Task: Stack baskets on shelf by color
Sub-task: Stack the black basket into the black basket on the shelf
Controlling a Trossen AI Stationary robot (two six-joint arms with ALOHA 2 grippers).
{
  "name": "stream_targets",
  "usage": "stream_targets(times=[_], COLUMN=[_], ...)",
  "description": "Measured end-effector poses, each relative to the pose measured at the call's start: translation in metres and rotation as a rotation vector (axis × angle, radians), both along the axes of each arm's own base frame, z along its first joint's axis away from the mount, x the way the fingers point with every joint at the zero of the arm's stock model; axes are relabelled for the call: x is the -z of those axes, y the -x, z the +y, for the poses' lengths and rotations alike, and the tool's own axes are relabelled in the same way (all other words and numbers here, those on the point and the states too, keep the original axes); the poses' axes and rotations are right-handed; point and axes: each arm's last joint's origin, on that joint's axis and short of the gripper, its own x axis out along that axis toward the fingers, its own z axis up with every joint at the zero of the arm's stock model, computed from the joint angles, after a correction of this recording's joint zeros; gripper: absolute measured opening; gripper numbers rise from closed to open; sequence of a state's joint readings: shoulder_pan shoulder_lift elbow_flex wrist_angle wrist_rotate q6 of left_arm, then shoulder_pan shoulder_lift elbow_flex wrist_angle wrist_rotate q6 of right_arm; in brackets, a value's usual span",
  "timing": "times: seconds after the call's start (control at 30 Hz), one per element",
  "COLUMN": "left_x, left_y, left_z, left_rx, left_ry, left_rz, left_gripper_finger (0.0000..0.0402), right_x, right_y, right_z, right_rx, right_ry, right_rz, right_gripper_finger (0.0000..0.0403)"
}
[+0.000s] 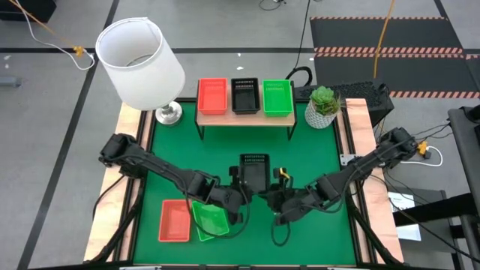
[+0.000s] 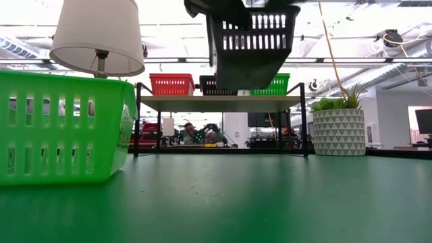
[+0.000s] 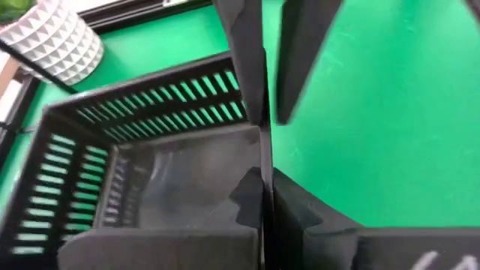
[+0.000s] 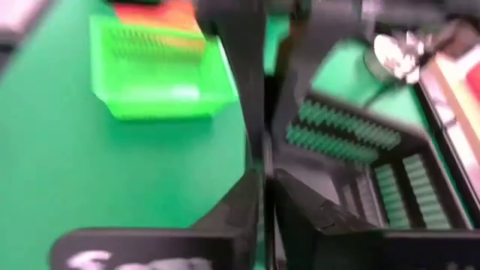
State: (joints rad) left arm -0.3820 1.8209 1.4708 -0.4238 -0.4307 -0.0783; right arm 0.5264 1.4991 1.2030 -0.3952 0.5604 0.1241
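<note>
— High view: where's the black basket [image 1: 253,171]?
— Mid-tabletop, lifted off it, short of the shelf [image 1: 244,118].
— Who holds it?
— Left gripper [image 1: 238,182] and right gripper [image 1: 279,186], fingers clenched on the same wall.

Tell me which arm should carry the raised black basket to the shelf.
Left, narrowly. Left gripper and right gripper both pinch the raised black basket; the shelf's black basket lies slightly to the left gripper's side.
</note>
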Motion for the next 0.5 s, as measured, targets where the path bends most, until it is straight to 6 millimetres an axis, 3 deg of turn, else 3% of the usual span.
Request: stream_targets(times=[0.17,0.3,0.43,0.5], left_x=[-0.007,-0.02,-0.033,-0.042], left_y=[0.005,0.014,0.023,0.026], left_z=[-0.002,-0.003,-0.006,-0.005], left_rx=[0.068,0.129,0.194,0.209], left_ry=[-0.008,-0.058,-0.11,-0.137], left_rz=[0.007,-0.003,-0.022,-0.054], left_gripper_finger=[0.0009,0.001,0.001,0.0007], right_x=[-0.016,-0.037,-0.058,-0.059], right_y=[0.01,0.031,0.056,0.07], right_z=[0.011,0.015,0.021,0.024], right_rx=[-0.062,-0.049,-0.086,-0.124], right_ry=[-0.035,-0.093,-0.146,-0.158], right_rz=[-0.078,-0.158,-0.227,-0.234], right_gripper_finger=[0.0105,0.0154,0.018,0.0183])
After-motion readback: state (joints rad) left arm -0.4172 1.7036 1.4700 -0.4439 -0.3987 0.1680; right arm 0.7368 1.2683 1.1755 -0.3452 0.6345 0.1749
